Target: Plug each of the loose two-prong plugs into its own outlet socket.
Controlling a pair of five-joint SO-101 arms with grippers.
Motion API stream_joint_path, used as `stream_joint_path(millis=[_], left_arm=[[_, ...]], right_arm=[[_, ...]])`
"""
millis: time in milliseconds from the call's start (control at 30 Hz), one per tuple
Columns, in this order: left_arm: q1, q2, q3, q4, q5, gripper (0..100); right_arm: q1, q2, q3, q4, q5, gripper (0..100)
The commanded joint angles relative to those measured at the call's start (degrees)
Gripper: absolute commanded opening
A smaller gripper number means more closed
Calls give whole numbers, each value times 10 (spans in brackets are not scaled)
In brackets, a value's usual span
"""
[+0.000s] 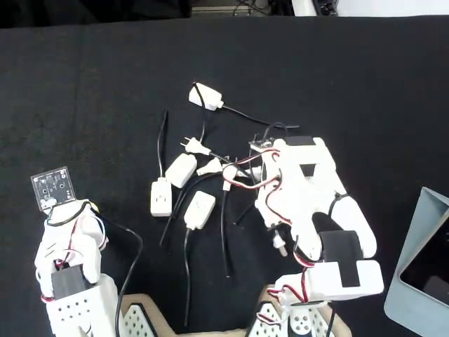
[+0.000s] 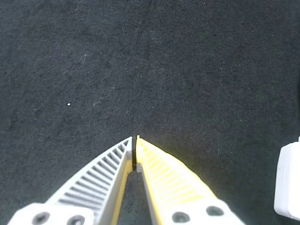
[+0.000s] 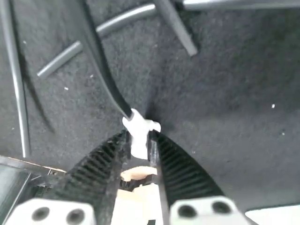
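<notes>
The right end effector [image 3: 138, 140] is clenched on a white two-prong plug [image 3: 138, 125], just right of the outlet sockets [image 1: 181, 170] mid-counter [image 1: 351, 84]. The plug is probably light and rigid, with a springy cable, so its body is the best place to hold it. The left end effector [image 2: 135, 143] sits clenched and empty, near left.

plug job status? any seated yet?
Done: nothing, as far as the high view shows; no plug looks seated in the white sockets. In hand: the right gripper is shut on a white plug; the left gripper is shut and empty over the black table. Left: seating that plug, plus several loose plugs lying among the cords.
</notes>
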Motion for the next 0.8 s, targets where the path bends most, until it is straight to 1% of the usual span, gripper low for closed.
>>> stream_joint_path(millis=[0,100,200,500,767], left_arm=[[3,-4,10,-12,-5,30],[3,-4,10,-12,-5,30],[3,-4,10,-12,-5,30],[3,-4,10,-12,-5,30],[3,-4,10,-12,-5,30]], right_arm=[[5,0,-7,13,-5,54],[5,0,-7,13,-6,64],[5,0,-7,14,-6,108],[5,0,-7,30,-4,89],[4,1,-7,1,-5,89]])
